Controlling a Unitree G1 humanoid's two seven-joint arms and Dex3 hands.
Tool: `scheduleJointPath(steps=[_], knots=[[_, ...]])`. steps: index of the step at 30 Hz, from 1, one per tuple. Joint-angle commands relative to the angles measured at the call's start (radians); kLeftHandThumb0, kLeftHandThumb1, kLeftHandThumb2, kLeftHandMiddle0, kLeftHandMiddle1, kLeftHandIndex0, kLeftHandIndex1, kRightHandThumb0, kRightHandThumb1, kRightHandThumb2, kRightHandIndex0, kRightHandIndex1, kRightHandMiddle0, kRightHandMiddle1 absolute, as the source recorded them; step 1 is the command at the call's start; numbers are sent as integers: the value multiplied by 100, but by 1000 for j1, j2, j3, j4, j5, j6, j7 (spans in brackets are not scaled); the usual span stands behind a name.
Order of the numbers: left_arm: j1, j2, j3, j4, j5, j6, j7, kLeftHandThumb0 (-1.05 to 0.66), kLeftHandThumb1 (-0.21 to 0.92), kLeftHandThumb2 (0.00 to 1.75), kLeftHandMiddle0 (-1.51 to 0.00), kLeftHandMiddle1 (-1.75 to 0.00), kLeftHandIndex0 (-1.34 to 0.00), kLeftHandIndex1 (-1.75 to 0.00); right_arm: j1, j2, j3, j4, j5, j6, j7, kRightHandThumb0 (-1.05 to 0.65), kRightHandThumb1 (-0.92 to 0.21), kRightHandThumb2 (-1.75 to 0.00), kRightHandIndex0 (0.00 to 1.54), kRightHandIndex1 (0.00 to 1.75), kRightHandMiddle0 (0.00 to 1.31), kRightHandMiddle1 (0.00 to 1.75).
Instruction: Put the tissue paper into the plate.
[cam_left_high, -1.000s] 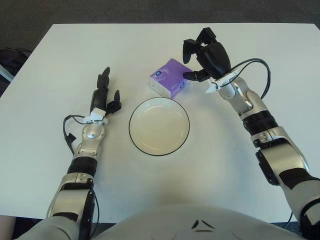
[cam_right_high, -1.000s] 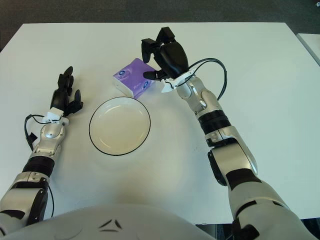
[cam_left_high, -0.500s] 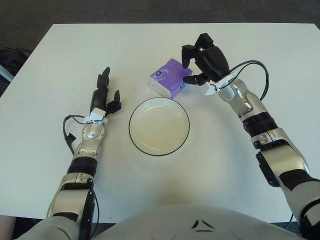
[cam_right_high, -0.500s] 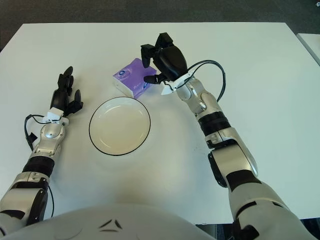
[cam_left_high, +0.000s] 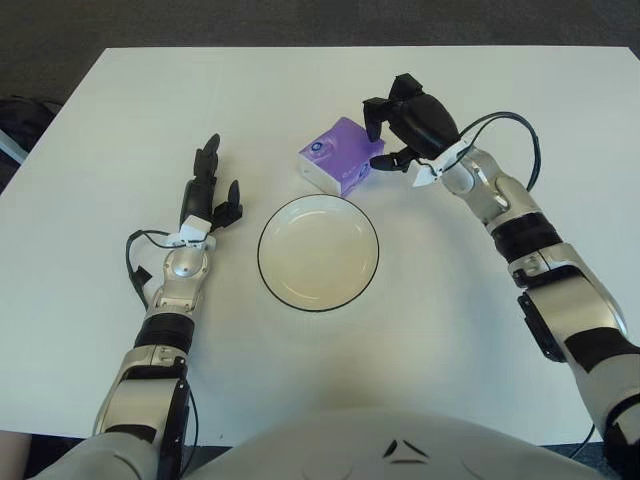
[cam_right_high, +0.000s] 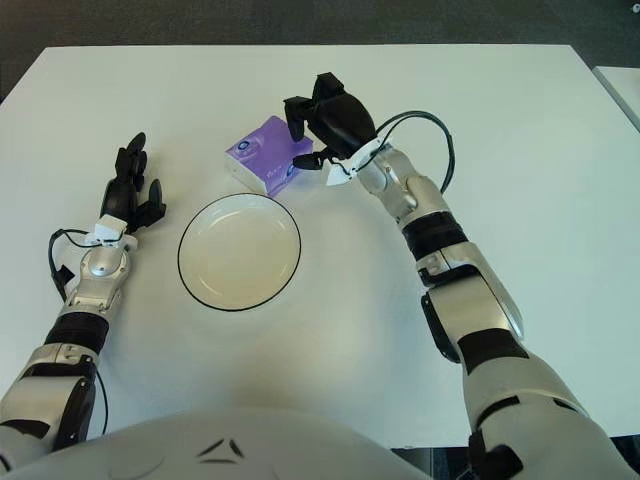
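Note:
A purple tissue pack (cam_left_high: 335, 160) lies flat on the white table, just beyond the far rim of the round white plate (cam_left_high: 268, 282) with its dark edge. The plate holds nothing. My right hand (cam_left_high: 378, 140) is at the pack's right end. Its upper fingers (cam_left_high: 374, 112) curve over the far right corner, and the thumb sits at the near right corner, so the end of the pack lies between them. The fingers are mostly curled but show no firm grip. My left hand (cam_left_high: 210, 192) shows left of the plate with its fingers extended, holding nothing.
The white table (cam_left_high: 120, 110) spreads wide around the plate. A black cable (cam_left_high: 520, 125) loops off my right wrist. The dark floor lies past the table's far edge, and my own torso fills the bottom of the view.
My right hand has come down and leftward onto the pack's right end. The pack, the plate and my left hand have not moved.

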Motion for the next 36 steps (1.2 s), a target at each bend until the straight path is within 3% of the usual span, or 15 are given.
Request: scheduleJointPath(steps=[1, 3, 5, 12, 17, 24, 36], knots=[[177, -99, -46, 170, 28, -9, 22, -72, 92, 83, -16, 0, 0, -30, -76, -32, 37, 44, -24, -37, 44, -41, -57, -77, 10, 146, 30, 161], [178, -100, -45, 170, 28, -9, 23, -72, 92, 83, -16, 0, 0, -29, -99, -39, 51, 63, -35, -42, 51, -44, -48, -80, 5, 123, 16, 153], [178, -101, -45, 171, 28, -9, 24, -72, 92, 83, -16, 0, 0, -29, -114, -42, 59, 76, -38, -43, 57, -49, -41, -81, 2, 92, 6, 127], [176, -103, -46, 174, 31, -6, 32, -70, 92, 83, -17, -1, 0, -32, -214, -45, 93, 173, -65, -67, 29, -66, -41, -70, 0, 20, 0, 66], [175, -104, -49, 177, 34, -8, 38, -69, 92, 83, -18, -1, 0, -33, -273, -33, 126, 244, -95, -101, -16, -78, -49, -58, 0, 4, 0, 42], [175, -110, -53, 180, 35, -13, 42, -68, 92, 83, -19, -1, 0, -34, -321, 15, 192, 326, -146, -112, -80, -84, -55, -46, 0, 0, 0, 21], [181, -119, -60, 171, 45, -9, 59, -68, 92, 83, -19, -1, 0, -34, -362, 51, 263, 396, -169, -138, -116, -84, -59, -41, 0, 0, 0, 21]])
